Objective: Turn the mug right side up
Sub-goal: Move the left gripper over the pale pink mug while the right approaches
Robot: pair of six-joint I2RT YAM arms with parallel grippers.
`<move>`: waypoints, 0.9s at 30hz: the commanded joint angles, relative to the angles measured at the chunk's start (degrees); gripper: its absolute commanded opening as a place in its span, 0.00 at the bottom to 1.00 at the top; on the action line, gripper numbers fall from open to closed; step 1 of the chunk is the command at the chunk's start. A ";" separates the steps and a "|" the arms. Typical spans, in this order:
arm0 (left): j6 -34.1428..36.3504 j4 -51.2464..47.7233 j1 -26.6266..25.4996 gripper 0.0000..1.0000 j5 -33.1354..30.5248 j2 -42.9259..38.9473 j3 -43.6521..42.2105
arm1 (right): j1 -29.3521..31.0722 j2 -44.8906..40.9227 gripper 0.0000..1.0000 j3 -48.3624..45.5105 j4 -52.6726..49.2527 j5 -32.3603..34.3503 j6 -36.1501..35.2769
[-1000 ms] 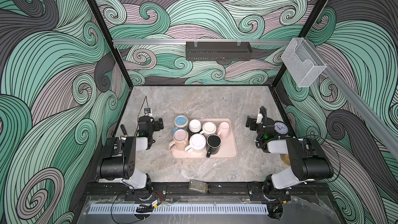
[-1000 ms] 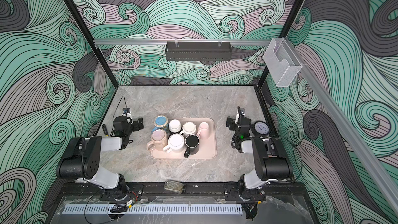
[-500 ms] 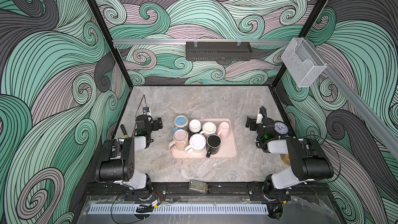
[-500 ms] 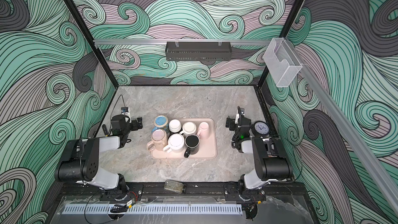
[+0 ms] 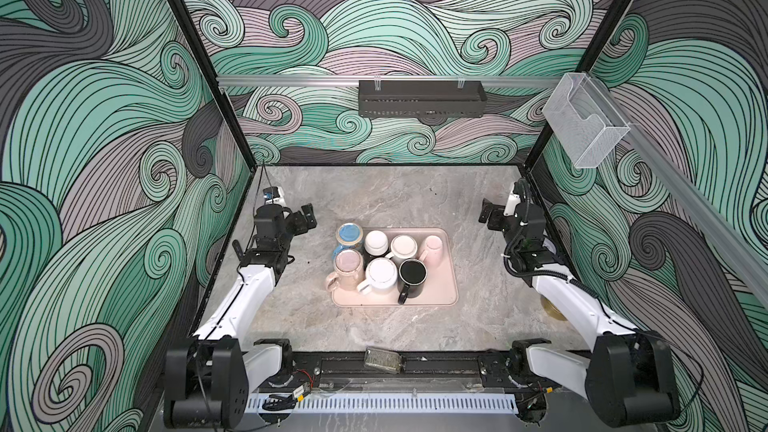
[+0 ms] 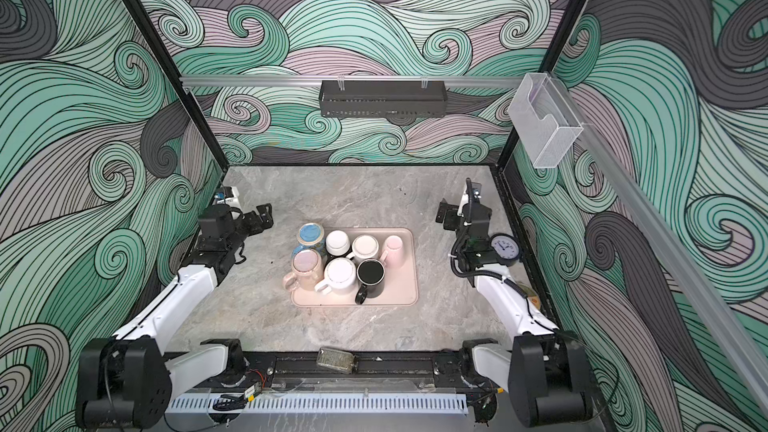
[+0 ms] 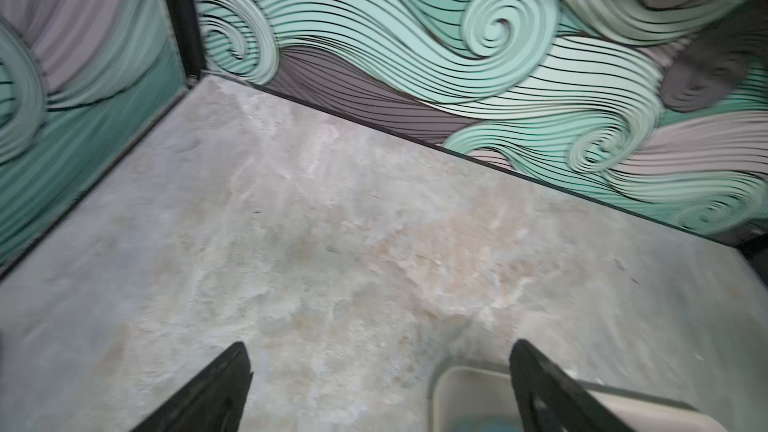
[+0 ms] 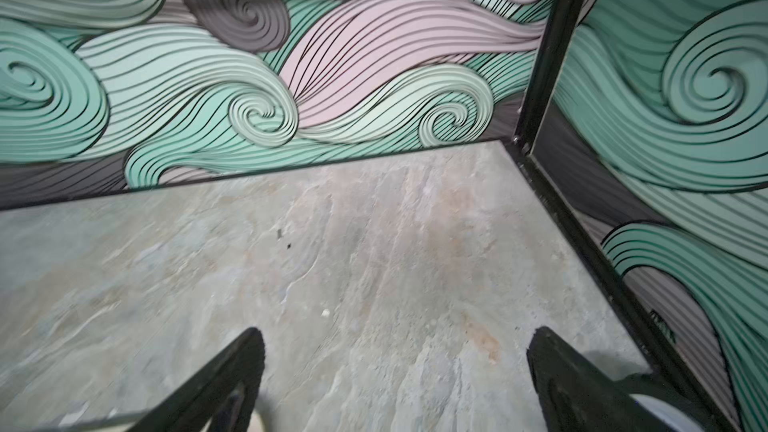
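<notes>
No mug is grasped yet, so the task is at the reaching step. The left gripper (image 5: 306, 220) and right gripper (image 5: 487, 213) both stand wide and empty, either side of the tray (image 5: 451, 284) on the desk (image 5: 374, 197). The pink mug (image 5: 433, 248) looks upside down. It sits in the tray's far right corner, nearer the right gripper yet well apart from it. The next move calls for a careful reach into the crowded tray.

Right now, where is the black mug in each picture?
In a top view: black mug in the pink tray's front row, rightmost.
In a top view: the mug sits likewise, handle toward the camera.
Left wrist: not in it.
Right wrist: not in it.
Shared landmark: the tray, both top views; its corner in the left wrist.
</notes>
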 commanded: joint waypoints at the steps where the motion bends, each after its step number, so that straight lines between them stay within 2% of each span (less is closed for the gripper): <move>1: -3.83 -18.02 -6.31 0.98 6.12 -5.38 5.89 | 2.93 0.88 0.99 3.22 -11.89 -6.93 3.38; 4: -5.10 -31.18 -12.44 0.99 5.25 -9.39 10.70 | 6.75 1.84 0.98 4.56 -14.22 -9.25 3.62; 8: -6.07 -42.57 -19.63 0.97 4.71 -13.35 14.17 | 11.32 3.17 0.94 5.83 -15.97 -9.16 1.95; 13: -7.07 -55.54 -27.32 0.92 0.38 -14.54 17.02 | 15.46 4.29 0.89 4.57 -13.85 -7.89 -1.28; 18: -10.12 -60.23 -32.07 0.92 0.15 -15.12 16.05 | 17.19 4.68 0.88 5.14 -15.11 -5.35 -2.86; 22: -10.68 -57.27 -32.48 0.92 1.22 -14.03 13.33 | 17.39 5.08 0.87 5.48 -14.82 -5.39 -2.74; 27: -8.42 -54.44 -32.49 0.93 -3.01 -11.97 10.03 | 17.57 7.17 0.87 6.15 -14.68 -4.18 -2.11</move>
